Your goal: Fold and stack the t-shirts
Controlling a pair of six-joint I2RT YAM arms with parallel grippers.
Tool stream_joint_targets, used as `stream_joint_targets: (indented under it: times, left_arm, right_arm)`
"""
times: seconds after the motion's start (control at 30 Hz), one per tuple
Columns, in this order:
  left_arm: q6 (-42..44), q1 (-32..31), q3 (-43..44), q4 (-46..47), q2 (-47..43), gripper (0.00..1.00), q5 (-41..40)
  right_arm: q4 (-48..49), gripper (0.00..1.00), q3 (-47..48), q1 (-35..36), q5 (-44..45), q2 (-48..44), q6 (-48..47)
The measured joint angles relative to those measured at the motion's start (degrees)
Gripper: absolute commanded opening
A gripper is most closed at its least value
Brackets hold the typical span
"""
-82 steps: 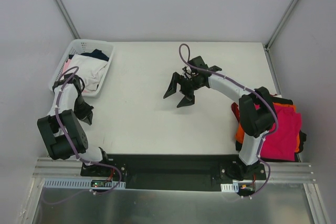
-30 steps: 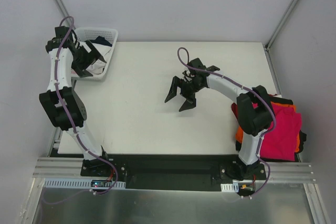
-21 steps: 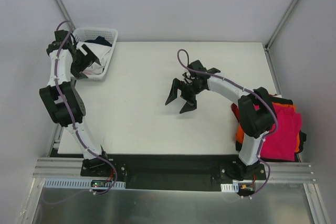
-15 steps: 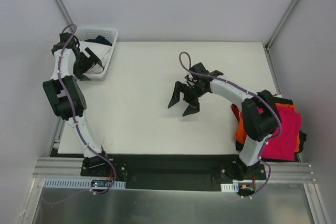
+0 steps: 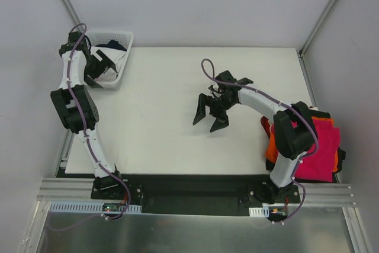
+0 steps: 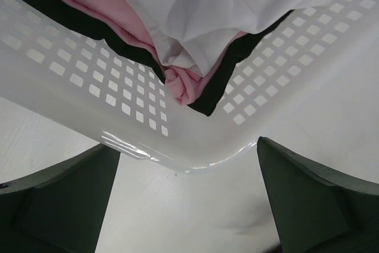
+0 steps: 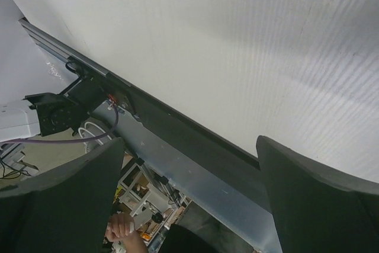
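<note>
Several t-shirts partly behind basket wall

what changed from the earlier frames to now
The left gripper swung from beside the basket up over its near-left corner, jaws open, gripping nothing. The basket appears shifted toward the far edge. The right gripper drifted slightly nearer, open and empty. The stack of t-shirts at the right stayed put.

Looks like a robotics lab test cell: flat white desk boxed in by plain pale grey wall panels, white left robot arm and white right robot arm based at a silvery aluminium rail, purple cables trailing off them.
</note>
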Motion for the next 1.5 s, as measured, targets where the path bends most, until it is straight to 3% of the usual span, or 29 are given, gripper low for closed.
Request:
stream_joint_targets:
  times: [0.37, 0.53, 0.93, 1.5]
  left_arm:
    - [-10.5, -1.9, 12.6, -6.2, 0.2, 0.99, 12.5]
    - [-13.0, -1.3, 14.6, -7.1, 0.2, 0.99, 12.6]
    - [-14.1, 4.6, 1.8, -0.4, 0.3, 0.99, 8.8]
    - [-6.0, 4.9, -3.4, 2.8, -0.2, 0.99, 6.9]
  right_arm:
    - [-2.6, 0.98, 4.7, -3.2, -0.5, 2.8, -3.5]
    - [-3.3, 0.98, 4.6, -4.9, -0.5, 2.8, -4.1]
    - [-3.9, 0.98, 3.7, -7.9, -0.5, 2.8, -5.0]
    - [-2.9, 0.98, 4.4, -7.8, -2.0, 2.8, -2.7]
